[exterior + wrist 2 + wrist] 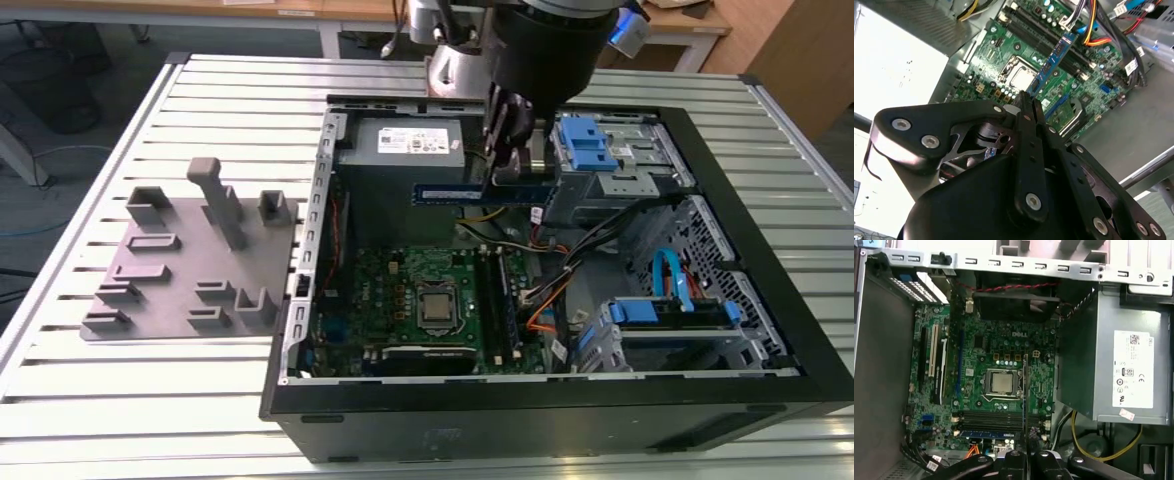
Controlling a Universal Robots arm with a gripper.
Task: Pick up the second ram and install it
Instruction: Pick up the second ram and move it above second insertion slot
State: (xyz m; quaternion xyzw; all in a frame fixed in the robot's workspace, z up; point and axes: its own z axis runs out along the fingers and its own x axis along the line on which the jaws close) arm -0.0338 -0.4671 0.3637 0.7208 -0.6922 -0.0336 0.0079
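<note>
Jaws clamp tight on the second ram (451, 192) above the motherboard (400, 280).

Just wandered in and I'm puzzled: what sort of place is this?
Probably a robotics lab or workshop: an open computer case lies on a slatted metal table, and a robot arm's fingers hold a ram stick above its motherboard.

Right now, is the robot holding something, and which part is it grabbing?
Yes, the fingers pinch the second ram by its middle, above the motherboard.
</note>
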